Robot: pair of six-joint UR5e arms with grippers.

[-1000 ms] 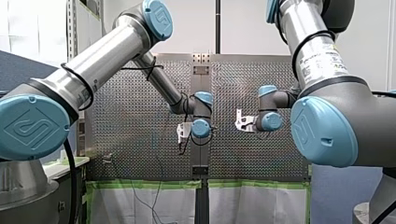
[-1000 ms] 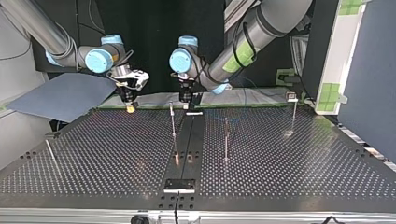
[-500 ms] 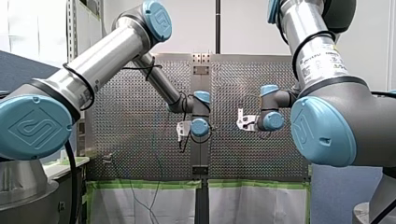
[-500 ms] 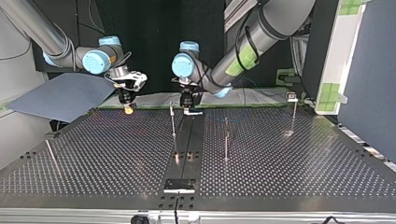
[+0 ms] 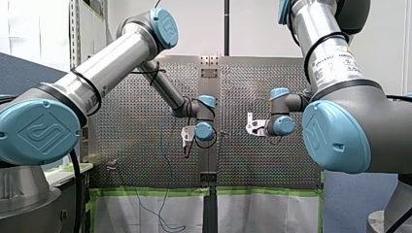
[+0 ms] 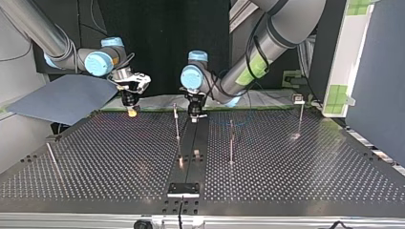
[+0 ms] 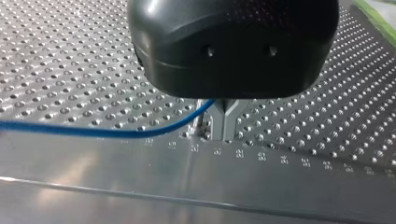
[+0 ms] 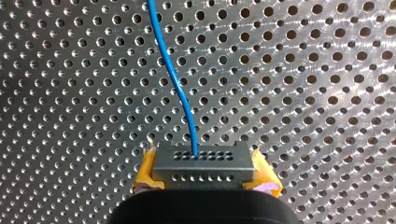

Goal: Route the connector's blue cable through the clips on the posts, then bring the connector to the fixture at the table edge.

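Table (image 6: 296,162) perforated, thin posts (image 6: 231,143) standing mid-field. Left gripper (image 7: 223,133) hangs low over the table near one post, metal fingers together. It appears to pinch the cable (image 7: 93,132), though its housing hides the contact. Right gripper (image 8: 203,170) clamps the connector (image 8: 202,161) between yellow pads; blue cable leaves it, running ahead over the table.

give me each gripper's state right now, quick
left gripper: shut, seemingly on the cable
right gripper: shut on the connector
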